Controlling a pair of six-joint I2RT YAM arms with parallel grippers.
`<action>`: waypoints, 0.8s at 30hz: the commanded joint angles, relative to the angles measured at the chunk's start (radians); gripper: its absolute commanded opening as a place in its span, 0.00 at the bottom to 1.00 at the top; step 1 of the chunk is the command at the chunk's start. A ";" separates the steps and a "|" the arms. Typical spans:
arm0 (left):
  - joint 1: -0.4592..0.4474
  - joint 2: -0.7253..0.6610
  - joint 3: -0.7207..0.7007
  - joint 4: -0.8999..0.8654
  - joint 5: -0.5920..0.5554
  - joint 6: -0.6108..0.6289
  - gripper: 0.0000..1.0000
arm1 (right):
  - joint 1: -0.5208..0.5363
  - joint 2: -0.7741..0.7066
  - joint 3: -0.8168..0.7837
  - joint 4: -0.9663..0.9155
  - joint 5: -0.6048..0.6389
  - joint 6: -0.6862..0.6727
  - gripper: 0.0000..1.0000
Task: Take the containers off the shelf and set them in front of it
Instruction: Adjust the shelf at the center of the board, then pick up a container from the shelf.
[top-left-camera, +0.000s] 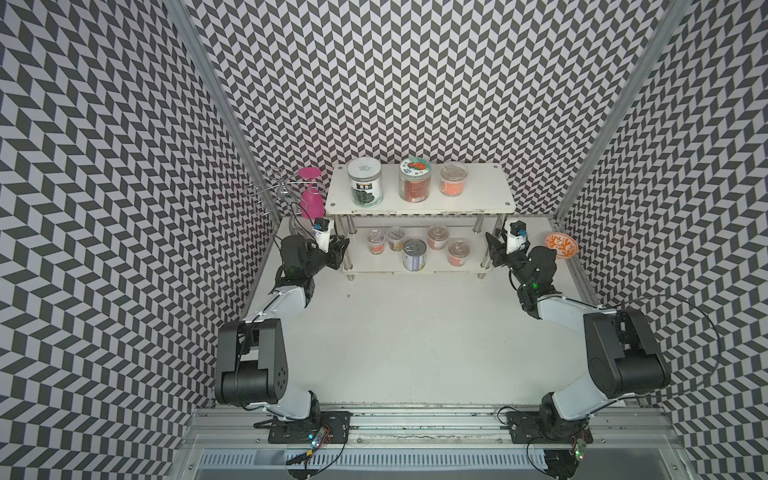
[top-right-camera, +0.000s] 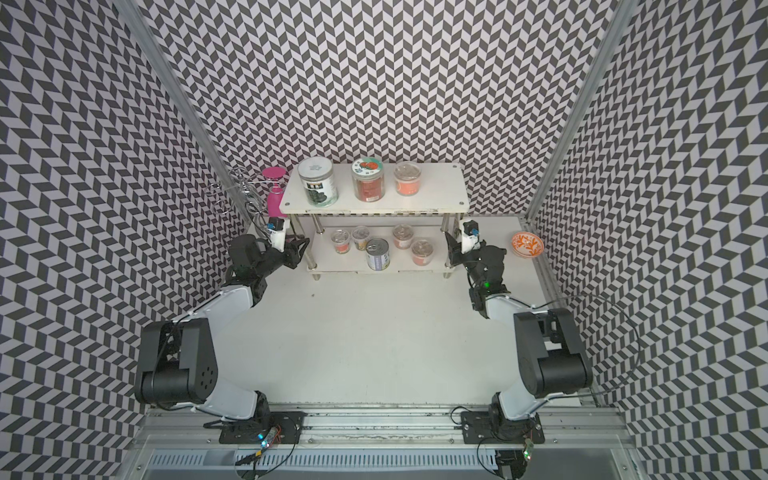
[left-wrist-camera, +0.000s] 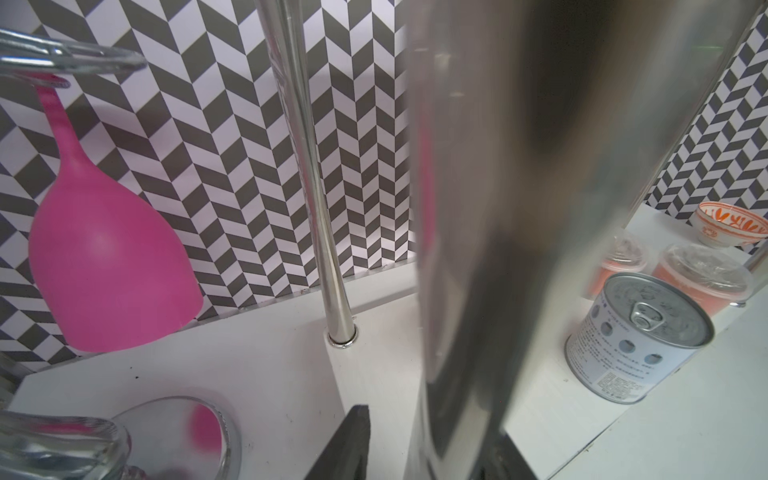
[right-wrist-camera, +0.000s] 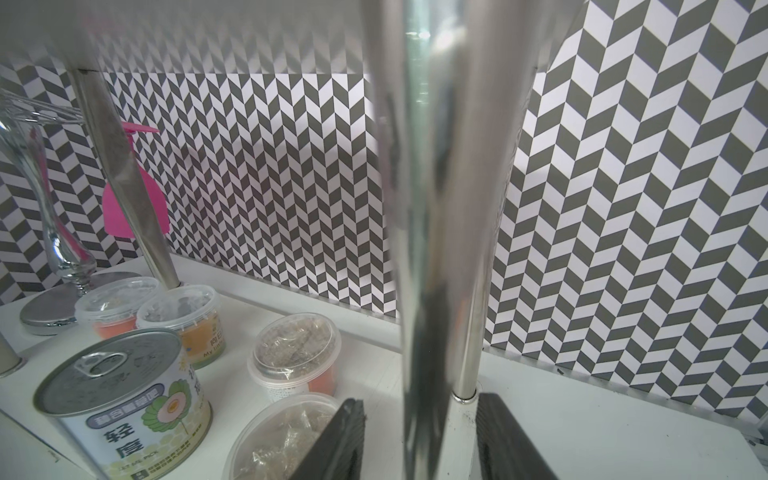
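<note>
Eight containers (top-left-camera: 414, 254) stand on the shelf (top-left-camera: 492, 194), three above, five below; the wrist views show left gripper (left-wrist-camera: 432, 419) and right gripper (right-wrist-camera: 424, 399) parted round its front legs (right-wrist-camera: 432, 208).

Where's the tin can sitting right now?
In both top views the tin can stands on the shelf's lower tier, at its front edge near the middle, with a yellowish cup behind on the left and an orange cup on the right.
</note>
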 joint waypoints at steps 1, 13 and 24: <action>0.001 0.002 0.038 -0.023 0.009 -0.004 0.54 | -0.007 -0.047 0.000 0.007 0.021 -0.009 0.54; -0.005 -0.203 -0.045 -0.196 -0.165 -0.013 1.00 | -0.013 -0.347 -0.065 -0.289 -0.080 -0.008 0.86; -0.082 -0.478 -0.057 -0.397 -0.332 -0.109 1.00 | -0.004 -0.557 0.072 -0.631 -0.459 0.123 1.00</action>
